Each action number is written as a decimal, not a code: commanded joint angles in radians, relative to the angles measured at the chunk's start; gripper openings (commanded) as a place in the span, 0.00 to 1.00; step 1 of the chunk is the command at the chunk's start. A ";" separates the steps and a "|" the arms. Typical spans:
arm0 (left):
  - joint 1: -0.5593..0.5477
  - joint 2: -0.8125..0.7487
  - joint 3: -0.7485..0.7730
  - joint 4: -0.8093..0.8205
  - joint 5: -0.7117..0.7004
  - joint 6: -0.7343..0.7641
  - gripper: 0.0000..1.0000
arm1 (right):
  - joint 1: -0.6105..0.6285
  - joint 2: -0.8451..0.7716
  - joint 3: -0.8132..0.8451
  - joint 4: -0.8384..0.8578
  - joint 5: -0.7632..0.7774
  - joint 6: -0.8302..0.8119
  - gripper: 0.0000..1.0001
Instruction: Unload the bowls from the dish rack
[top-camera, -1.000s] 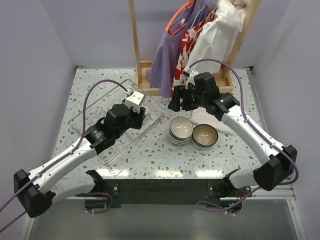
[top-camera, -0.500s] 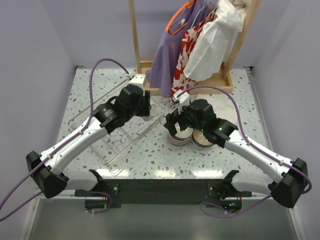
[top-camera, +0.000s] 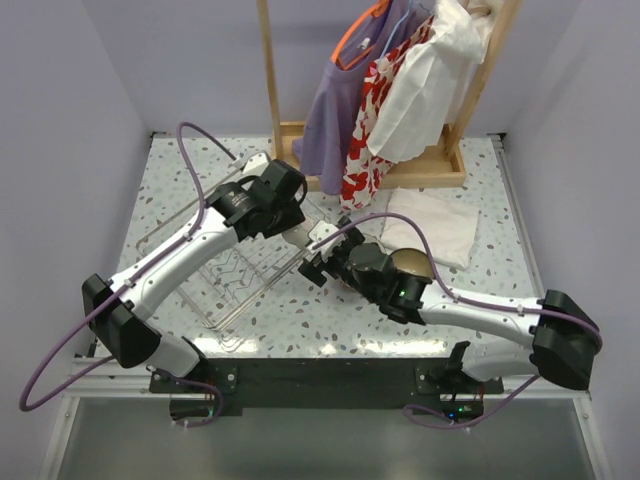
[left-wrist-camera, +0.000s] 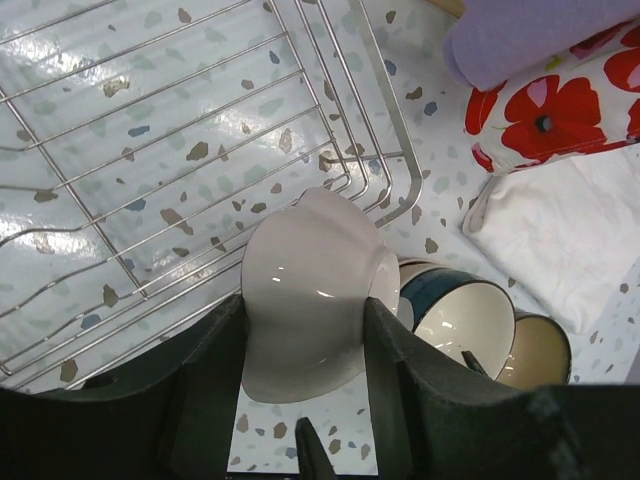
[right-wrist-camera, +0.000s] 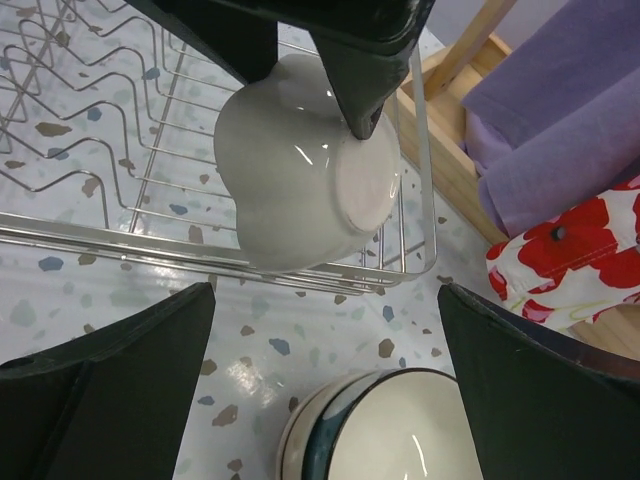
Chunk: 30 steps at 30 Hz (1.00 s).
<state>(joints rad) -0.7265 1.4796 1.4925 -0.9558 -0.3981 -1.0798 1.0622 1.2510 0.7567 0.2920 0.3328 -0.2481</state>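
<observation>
My left gripper (left-wrist-camera: 305, 305) is shut on a white bowl (left-wrist-camera: 305, 300), gripped across its sides and held tilted over the right corner of the silver wire dish rack (left-wrist-camera: 150, 130). In the right wrist view the same white bowl (right-wrist-camera: 300, 185) hangs foot-first above the rack's rim (right-wrist-camera: 200, 255). My right gripper (right-wrist-camera: 327, 290) stands wide open and holds nothing, just right of the rack and over a stack of bowls topped by a teal-banded one (right-wrist-camera: 400, 430). From above, the left gripper (top-camera: 300, 228) and right gripper (top-camera: 313, 264) are close together; the right arm hides the stack.
A beige bowl (left-wrist-camera: 540, 350) sits right of the teal-banded bowl (left-wrist-camera: 465, 315). A folded white cloth (top-camera: 435, 225) lies at the back right. The wooden clothes stand (top-camera: 290, 140) with hanging garments (top-camera: 400, 90) fills the back. The rack (top-camera: 215, 270) occupies the left.
The left arm has turned the white bowl, keeping it near the rack's right corner. The right arm swung from beside the clothes stand down over the bowl stack, opening wider.
</observation>
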 joint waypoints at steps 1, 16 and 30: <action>0.007 -0.036 0.058 -0.046 -0.057 -0.218 0.00 | 0.044 0.046 -0.022 0.266 0.135 -0.074 0.98; 0.018 -0.090 0.058 -0.052 -0.058 -0.351 0.00 | 0.180 0.350 0.033 0.828 0.503 -0.472 0.93; 0.029 -0.088 0.031 -0.034 -0.008 -0.351 0.00 | 0.202 0.518 0.079 1.236 0.589 -0.737 0.52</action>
<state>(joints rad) -0.7116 1.4250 1.5017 -1.0290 -0.4114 -1.4040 1.2568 1.7615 0.7914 1.2243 0.8799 -0.9325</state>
